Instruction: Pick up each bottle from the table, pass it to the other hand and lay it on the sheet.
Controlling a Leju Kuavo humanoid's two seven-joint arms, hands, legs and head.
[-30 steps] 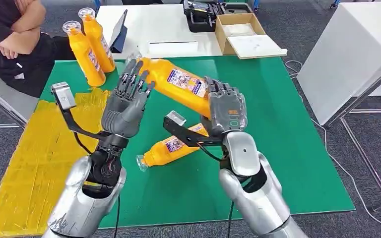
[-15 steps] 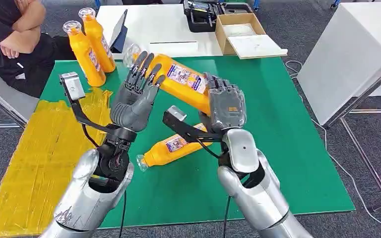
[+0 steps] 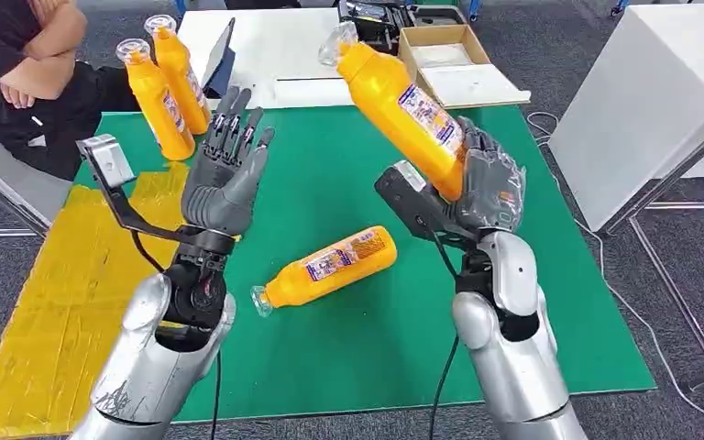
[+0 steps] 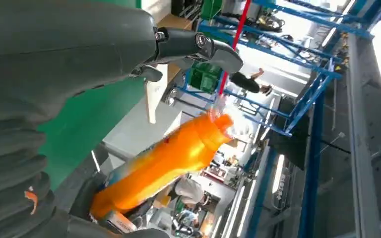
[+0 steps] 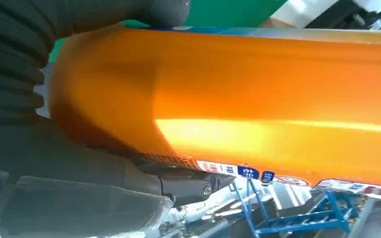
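My right hand (image 3: 486, 188) grips an orange bottle (image 3: 399, 103) by its lower body, raised above the green mat (image 3: 532, 275), cap tilted up and away. That held bottle (image 5: 258, 99) sits close against the right wrist camera and the held bottle (image 4: 163, 163) also hangs in the air in the left wrist view. My left hand (image 3: 225, 170) is open, palm up, fingers spread, well left of the bottle. A second orange bottle (image 3: 325, 266) lies on its side on the mat between my arms. Two more bottles (image 3: 167, 82) stand upright at the mat's far left corner. The yellow sheet (image 3: 64, 284) lies left.
A person (image 3: 27, 64) with folded arms sits at the far left beside the standing bottles. Behind the mat, a white table (image 3: 293, 46) carries a cardboard box (image 3: 445, 60), a black case (image 3: 371, 27) and a tablet (image 3: 220, 60). Another white table (image 3: 651, 101) stands right.
My right hand has swung right and lifted, turning the bottle from lying across toward more upright. The left hand has barely moved, still open.
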